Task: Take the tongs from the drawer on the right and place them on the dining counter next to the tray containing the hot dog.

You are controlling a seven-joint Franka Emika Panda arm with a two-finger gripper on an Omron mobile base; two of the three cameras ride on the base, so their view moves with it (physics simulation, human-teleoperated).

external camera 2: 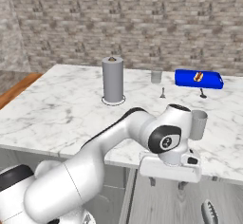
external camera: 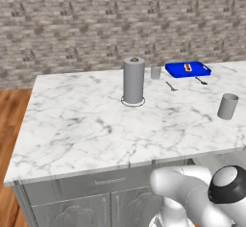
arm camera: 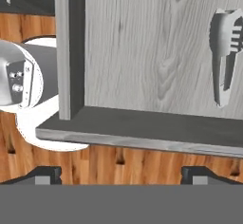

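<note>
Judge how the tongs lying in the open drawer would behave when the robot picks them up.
The tongs look like grey metal, so probably stiff and rather slick. They lie flat on the drawer floor, so the open pincer may find little to bite on. Their two long arms could spring or swing if gripped near one end.

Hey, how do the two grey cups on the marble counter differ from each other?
The far cup stands beside the blue tray, behind the paper towel roll; the near cup stands apart toward the counter's front edge. The far cup looks paler and smaller in the picture; the near cup looks darker. Both are plain, grey, upright and handleless.
</note>
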